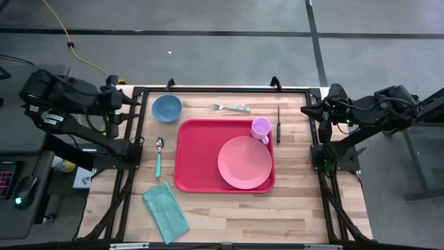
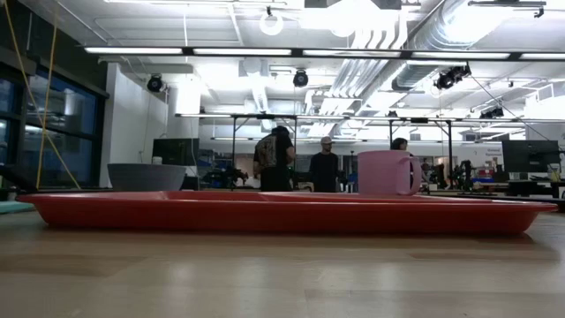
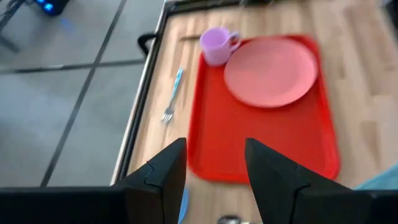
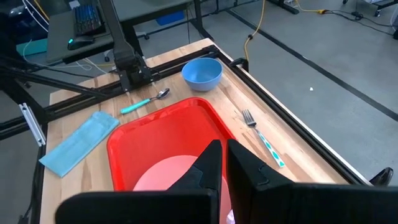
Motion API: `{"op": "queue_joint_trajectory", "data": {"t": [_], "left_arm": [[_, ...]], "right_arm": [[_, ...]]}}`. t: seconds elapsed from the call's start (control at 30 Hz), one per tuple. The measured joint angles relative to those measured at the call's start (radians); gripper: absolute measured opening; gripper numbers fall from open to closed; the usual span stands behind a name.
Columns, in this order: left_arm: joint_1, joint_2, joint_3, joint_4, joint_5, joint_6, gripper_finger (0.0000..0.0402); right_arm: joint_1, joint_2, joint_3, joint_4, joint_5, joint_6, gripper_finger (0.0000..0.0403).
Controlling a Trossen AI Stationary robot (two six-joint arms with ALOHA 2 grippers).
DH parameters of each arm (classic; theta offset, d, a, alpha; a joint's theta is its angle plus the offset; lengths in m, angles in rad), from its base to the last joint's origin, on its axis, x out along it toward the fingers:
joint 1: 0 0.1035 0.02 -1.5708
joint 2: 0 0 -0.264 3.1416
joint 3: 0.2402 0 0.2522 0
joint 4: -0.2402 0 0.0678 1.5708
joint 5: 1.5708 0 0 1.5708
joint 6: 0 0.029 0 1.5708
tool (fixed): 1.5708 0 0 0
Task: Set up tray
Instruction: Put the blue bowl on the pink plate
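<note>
1. The left claw [image 3: 214, 177] is pulled back over the table's left edge, near the far corner. Its two dark fingers stand parted with nothing between them.
2. The right claw [image 4: 224, 163] is pulled back at the table's right edge. Its fingers are pressed together and it carries nothing.
3. The red tray [image 1: 198, 156] lies flat in the middle of the wooden table [image 1: 291, 208]. A round pink plate [image 1: 244, 162] sits in its right half, and a small pink mug [image 1: 261, 129] stands upright in its far right corner.
4. Still off the tray: a blue bowl [image 1: 166, 107] near the far left corner, a spoon [image 1: 159, 155] just left of the tray, a fork [image 1: 230, 107] beyond its far edge, a dark knife [image 1: 278, 123] just beside its right side, and a folded teal napkin [image 1: 166, 211] at the near left.
5. The step in hand is probably fetching one of these loose pieces; the left half of the tray is bare and ready.
6. To do it well, the left arm should take the bowl or spoon, which lie on its side. Come straight down, close across the spoon's narrow handle or over the bowl's rim, lift clear of the tray's raised edge, and set the piece on the bare red area without nudging the plate.
</note>
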Motion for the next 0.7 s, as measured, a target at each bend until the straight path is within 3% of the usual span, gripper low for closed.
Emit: {"op": "queue_joint_trajectory", "data": {"t": [0.2, 0.33, 0.5, 0.6, 0.7], "left_arm": [[0.080, -0.058, -0.107, -0.002, -0.014, -0.032, 0.0195], [0.238, -0.064, -0.110, 0.000, -0.038, -0.001, 0.0195], [0.487, -0.022, -0.110, -0.001, -0.130, 0.163, 0.0195], [0.651, 0.041, -0.110, 0.000, -0.075, 0.276, 0.0195], [0.816, 0.115, -0.111, 0.002, 0.063, 0.332, 0.0196]], "right_arm": [[0.000, 0.001, 0.000, 0.000, -0.011, 0.005, 0.0000], [0.000, 0.001, 0.000, 0.001, -0.011, 0.006, 0.0000], [0.000, 0.006, 0.000, 0.006, -0.011, 0.006, 0.0000], [0.000, 0.014, 0.000, 0.007, -0.015, 0.008, 0.0000], [0.000, 0.025, 0.000, 0.007, -0.017, 0.009, 0.0000]]}}
